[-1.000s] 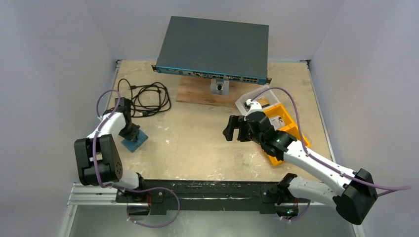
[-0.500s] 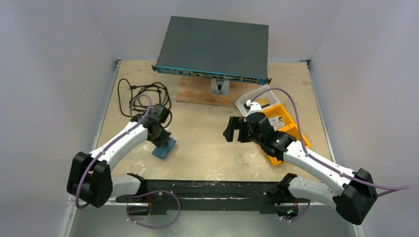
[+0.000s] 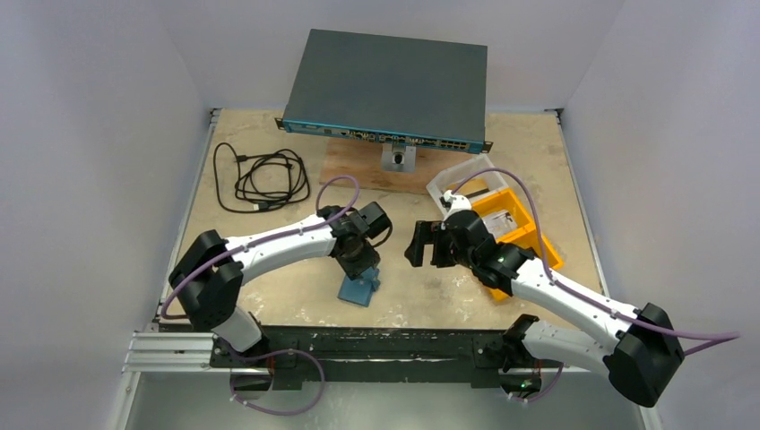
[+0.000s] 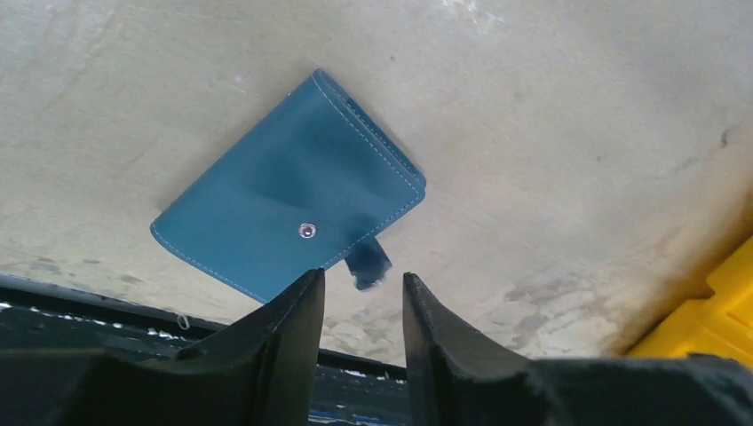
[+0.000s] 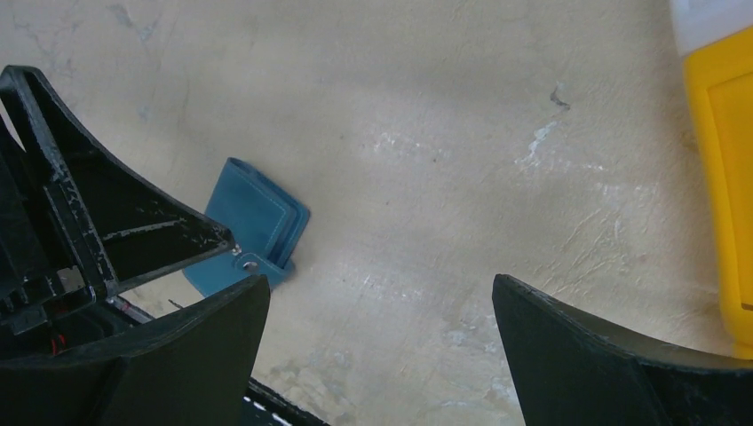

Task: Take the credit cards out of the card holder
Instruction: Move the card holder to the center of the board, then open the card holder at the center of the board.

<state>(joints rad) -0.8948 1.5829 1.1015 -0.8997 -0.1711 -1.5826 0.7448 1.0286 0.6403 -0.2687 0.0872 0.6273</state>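
The card holder [image 3: 358, 288] is a teal-blue wallet lying folded shut on the table near the front edge. It also shows in the left wrist view [image 4: 284, 213] with its snap tab [image 4: 368, 264] hanging loose, and in the right wrist view [image 5: 253, 222]. My left gripper [image 3: 359, 270] hangs right over it. Its jaws [image 4: 361, 275] stand a little apart, the tab between the fingertips but touching neither. My right gripper [image 3: 428, 247] is wide open and empty [image 5: 380, 288] above bare table just right of the wallet. No credit cards show.
An orange bin [image 3: 520, 235] and a clear tub [image 3: 455, 184] sit at the right behind my right arm. A network switch [image 3: 390, 90] on a wooden board [image 3: 354, 170] is at the back. A black cable [image 3: 260, 179] lies back left. The black front rail [image 3: 358, 345] is just beyond the wallet.
My left arm has swung from the table's left side to the front middle, and the wallet has moved with it. My right gripper has hardly moved.
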